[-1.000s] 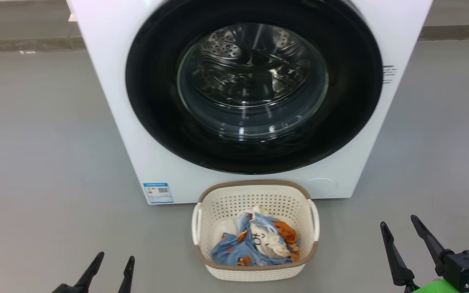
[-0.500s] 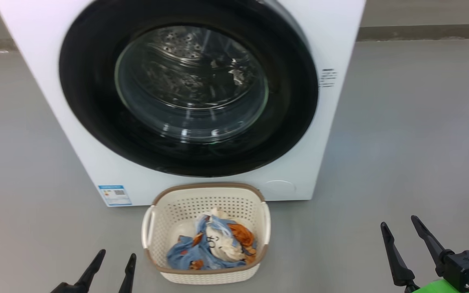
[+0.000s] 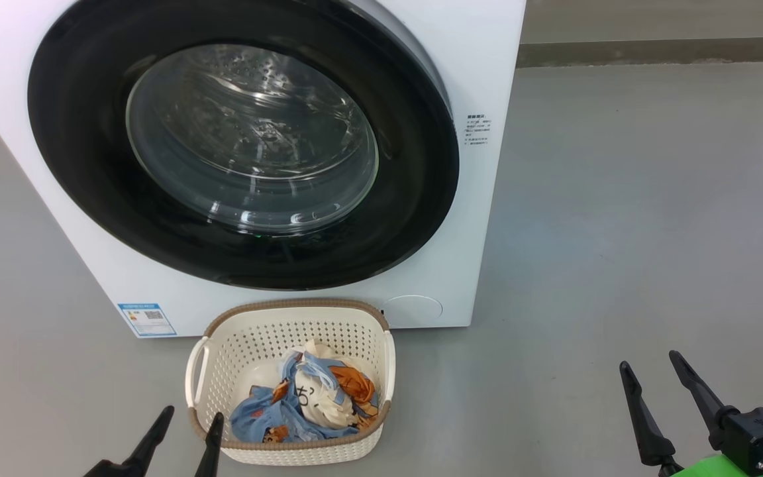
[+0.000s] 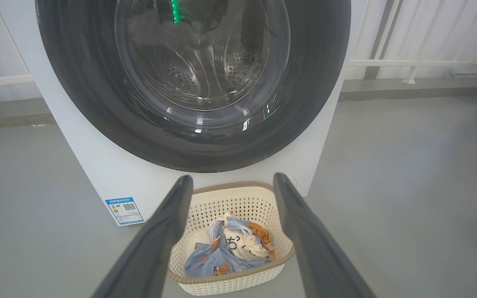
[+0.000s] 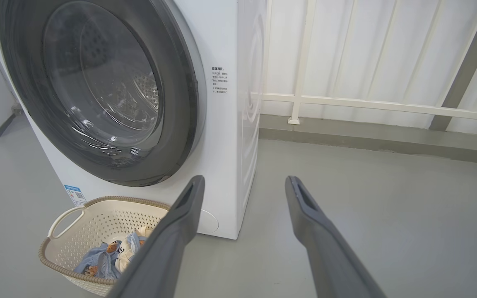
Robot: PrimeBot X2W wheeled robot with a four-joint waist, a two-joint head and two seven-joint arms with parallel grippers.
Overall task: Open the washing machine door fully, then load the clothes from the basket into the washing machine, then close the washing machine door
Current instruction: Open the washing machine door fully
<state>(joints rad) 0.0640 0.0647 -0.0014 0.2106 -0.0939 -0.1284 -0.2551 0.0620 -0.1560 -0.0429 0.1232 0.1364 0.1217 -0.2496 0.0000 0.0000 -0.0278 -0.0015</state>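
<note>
You're on opening: door (image 3: 242, 142) shut. Left gripper (image 3: 193, 414) and right gripper (image 3: 648, 360) wide, empty, either side of basket (image 3: 295, 303); next, catch the door's edge.

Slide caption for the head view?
Closed washing machine door, clothes in the basket before it; left gripper and right gripper open, empty.
</note>
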